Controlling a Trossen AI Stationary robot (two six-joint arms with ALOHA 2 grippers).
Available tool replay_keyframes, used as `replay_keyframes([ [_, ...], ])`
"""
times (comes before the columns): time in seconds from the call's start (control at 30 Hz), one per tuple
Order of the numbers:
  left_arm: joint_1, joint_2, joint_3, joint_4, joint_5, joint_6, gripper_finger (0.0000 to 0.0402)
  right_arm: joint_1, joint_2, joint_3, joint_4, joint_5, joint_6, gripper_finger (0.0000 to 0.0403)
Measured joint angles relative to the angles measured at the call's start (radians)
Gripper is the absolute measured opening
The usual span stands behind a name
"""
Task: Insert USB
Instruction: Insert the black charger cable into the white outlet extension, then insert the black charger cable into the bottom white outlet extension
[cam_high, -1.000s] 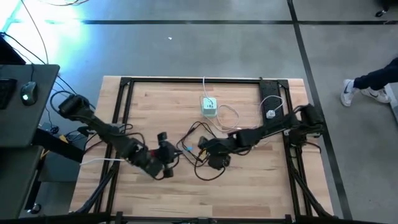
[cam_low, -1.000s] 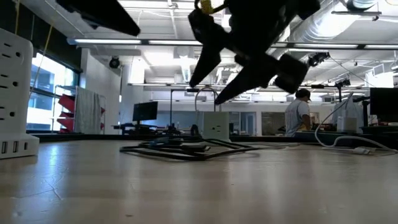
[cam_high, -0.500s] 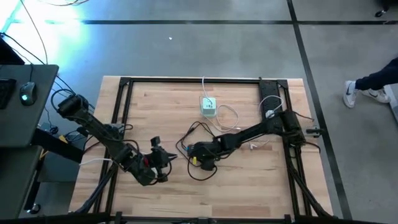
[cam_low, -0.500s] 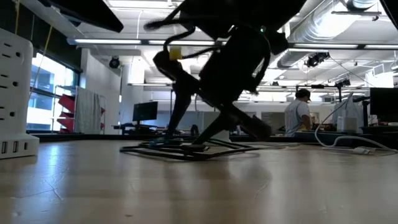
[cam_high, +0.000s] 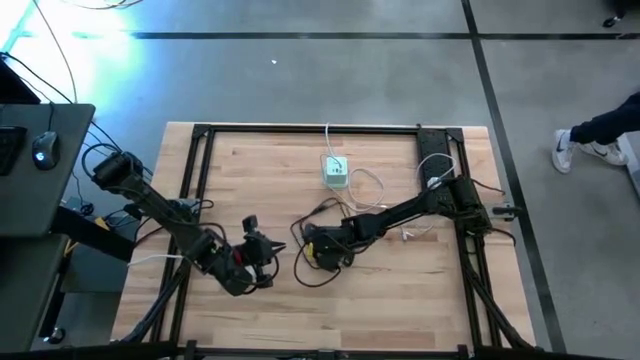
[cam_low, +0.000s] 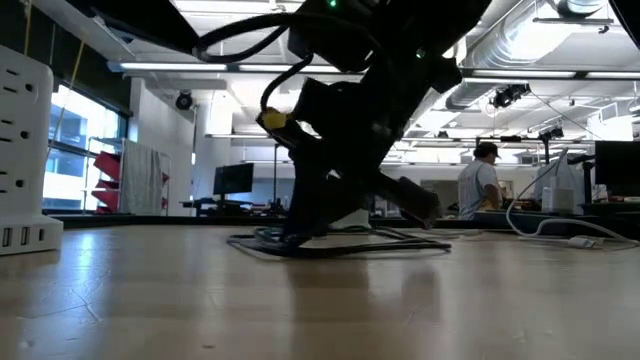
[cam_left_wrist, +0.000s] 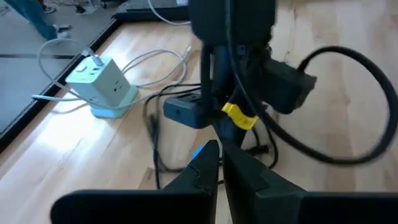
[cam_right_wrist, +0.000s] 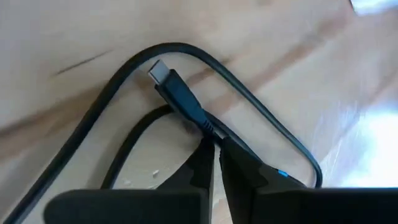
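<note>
The left gripper hangs over the near-left part of the table with its fingers pressed together on nothing, its wrist camera looking across at the other arm. In the middle of the table, the right gripper is down on the tangle of black cable, and its wrist view shows the two dark fingers closed to a narrow slit right behind the USB plug, apparently pinching the cord just where it leaves the plug body. The step in hand looks like securing that plug, and to do it well the grip should sit on the stiff moulded body, not the soft cord, so the metal tip cannot swivel during the lift; a slow, straight rise would show whether the loops beneath come along. From there the tip has to be squared up to a port on the charger block before any push. That pale block stands farther back, well apart from the plug, with white leads trailing from it; whether it has a free port cannot be told from here. The plug itself is small and black with a short silvery tip that points away from the fingers, lying flat on the wood inside a curve of its own cable. A blue tag shows on the cord near the fingers.
</note>
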Motion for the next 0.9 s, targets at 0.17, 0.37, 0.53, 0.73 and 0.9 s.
replay_keyframes([
  [0.17, 0.023, 0.000, 0.000, -0.066, 0.007, -0.007, 0.0000, -0.004, -0.068, 0.020, -0.081, 0.021, 0.150, 0.0000],
  [0.37, 0.047, 0.002, 0.000, -0.080, 0.046, 0.037, 0.0000, -0.032, -0.077, 0.045, -0.095, -0.286, 0.366, 0.0000],
  [0.53, 0.048, 0.006, 0.000, -0.077, 0.084, 0.045, 0.0000, -0.042, -0.052, 0.046, 0.007, -0.355, 0.595, 0.0000],
  [0.73, 0.051, 0.045, 0.000, -0.034, 0.251, 0.103, 0.0000, -0.042, -0.054, 0.046, -0.004, -0.349, 0.749, 0.0000],
  [0.9, 0.051, 0.104, 0.000, 0.003, 0.302, 0.113, 0.0005, -0.023, -0.053, 0.046, -0.091, -0.341, 0.472, 0.0000],
])
